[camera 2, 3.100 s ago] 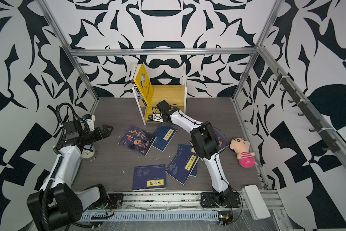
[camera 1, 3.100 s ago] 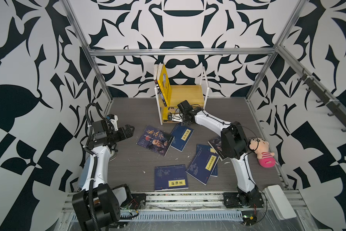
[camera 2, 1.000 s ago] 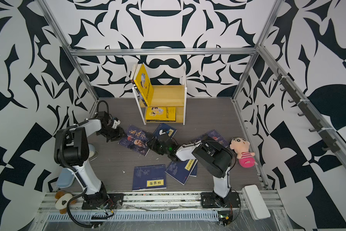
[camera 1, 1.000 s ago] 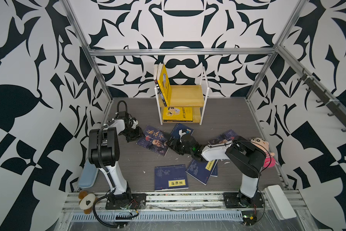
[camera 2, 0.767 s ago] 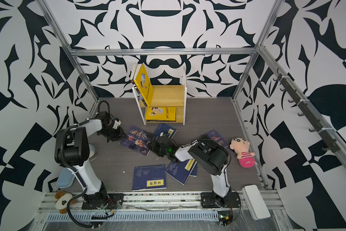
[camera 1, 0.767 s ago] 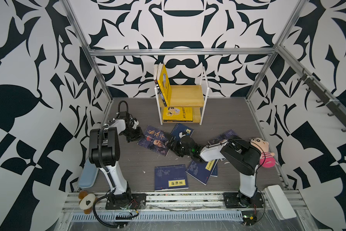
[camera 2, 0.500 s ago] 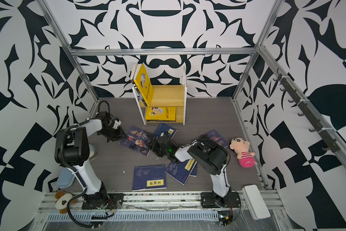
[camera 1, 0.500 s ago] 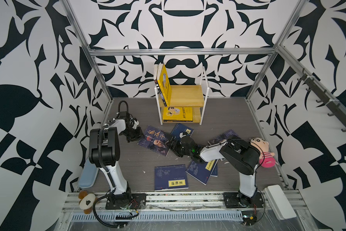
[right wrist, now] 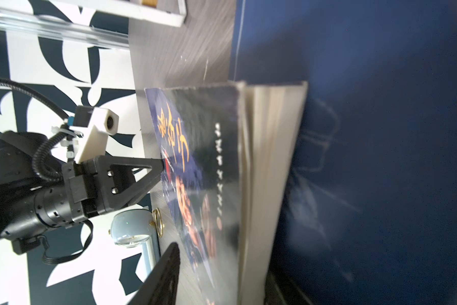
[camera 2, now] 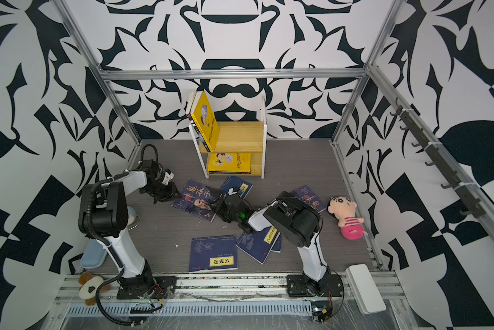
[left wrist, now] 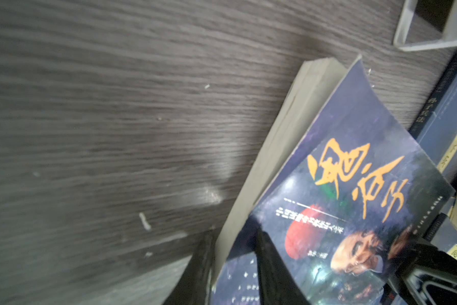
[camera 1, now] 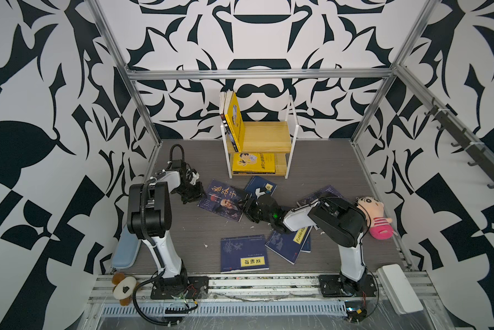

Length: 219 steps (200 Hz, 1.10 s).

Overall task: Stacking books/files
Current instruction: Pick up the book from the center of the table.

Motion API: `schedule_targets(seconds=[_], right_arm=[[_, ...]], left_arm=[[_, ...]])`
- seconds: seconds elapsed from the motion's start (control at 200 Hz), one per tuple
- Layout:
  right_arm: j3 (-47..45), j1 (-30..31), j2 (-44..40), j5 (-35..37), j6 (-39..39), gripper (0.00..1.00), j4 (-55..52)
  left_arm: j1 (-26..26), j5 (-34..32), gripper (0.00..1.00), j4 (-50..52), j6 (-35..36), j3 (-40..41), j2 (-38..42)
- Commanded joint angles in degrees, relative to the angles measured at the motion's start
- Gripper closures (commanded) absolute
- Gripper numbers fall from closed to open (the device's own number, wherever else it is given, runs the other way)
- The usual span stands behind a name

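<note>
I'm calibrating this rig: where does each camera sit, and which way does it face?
Top views: high at the front, looking down and back over the table, shelf and portrait book; left arm and right arm show whole.
Left wrist: low, facing the portrait book; the left gripper straddles its edge.
Right wrist: low, facing that book's page edge; both own fingers show, the left gripper beyond.
Shared: all show the portrait book.

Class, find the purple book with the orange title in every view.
Top view: purple book on the floor before the shelf.
Top view: same place.
Left wrist: cover face-up.
Right wrist: edge-on, pages showing.
Shared landmark: its orange title.
</note>
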<state>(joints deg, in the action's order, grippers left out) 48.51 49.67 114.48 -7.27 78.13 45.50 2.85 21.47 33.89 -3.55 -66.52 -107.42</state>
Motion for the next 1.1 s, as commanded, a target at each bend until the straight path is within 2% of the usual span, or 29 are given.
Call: schedule_targets(seconds=[0.0, 0.1, 0.165, 0.27, 0.415, 0.43, 0.48, 0.53, 0.715, 0.855, 0.97, 1.015, 1.09], right_arm=[[0.05, -0.14, -3.01, -1.47, -4.27, 0.66, 9.85], [-1.34, -0.76, -3.64, -2.48, -4.73, 0.90, 15.83], [-2.22, -1.38, -3.92, -3.81, -4.68, 1.00, 20.10], [-3.61, -2.88, -5.80, -6.71, -4.65, 1.00, 23.91], [-5.60, -5.61, -10.61, -12.47, -7.52, 1.00, 23.55], [-5.74, -6.00, -11.17, -13.11, -7.84, 1.00, 23.30], [-6.22, -7.06, -12.75, -15.13, -8.19, 1.00, 22.89], [-6.69, -8.26, -13.82, -17.12, -7.80, 1.00, 23.18], [-6.24, -10.52, -14.01, -22.89, -3.71, 1.00, 30.05], [-4.87, -10.50, -13.32, -24.66, -2.29, 1.00, 31.89], [-4.00, -10.47, -12.32, -25.35, -1.42, 1.00, 32.35], [-3.80, -10.30, -12.20, -25.64, -1.15, 1.00, 32.61], [-3.34, -9.93, -11.64, -27.06, -0.97, 1.00, 32.69]], left_arm=[[-0.94, 2.30, 0.68, 2.08, -0.07, 2.08, 0.55], [-0.88, 2.54, 0.59, 2.10, -0.29, 2.52, 3.07], [-0.77, 2.44, 0.45, 2.03, -0.06, 2.95, 5.85], [-0.17, 2.66, 0.26, 1.73, 0.40, 3.82, 11.37], [3.20, 7.43, 0.16, -1.02, -0.37, 6.60, 19.31], [3.68, 8.26, 0.11, -1.50, -0.74, 7.04, 20.07], [5.24, 11.31, 0.04, -3.44, -2.03, 8.18, 21.92], [6.65, 14.85, 0.00, -5.63, -3.52, 9.44, 23.74], [8.13, 30.24, 0.00, -12.56, -7.26, 12.64, 27.09], [8.01, 35.73, 0.01, -18.23, -13.05, 15.08, 27.84], [7.37, 39.17, 0.11, -24.35, -20.27, 17.19, 26.95], [6.80, 39.97, 0.14, -24.57, -21.07, 16.89, 26.53], [6.27, 40.23, 0.27, -24.57, -21.39, 16.11, 26.17]])
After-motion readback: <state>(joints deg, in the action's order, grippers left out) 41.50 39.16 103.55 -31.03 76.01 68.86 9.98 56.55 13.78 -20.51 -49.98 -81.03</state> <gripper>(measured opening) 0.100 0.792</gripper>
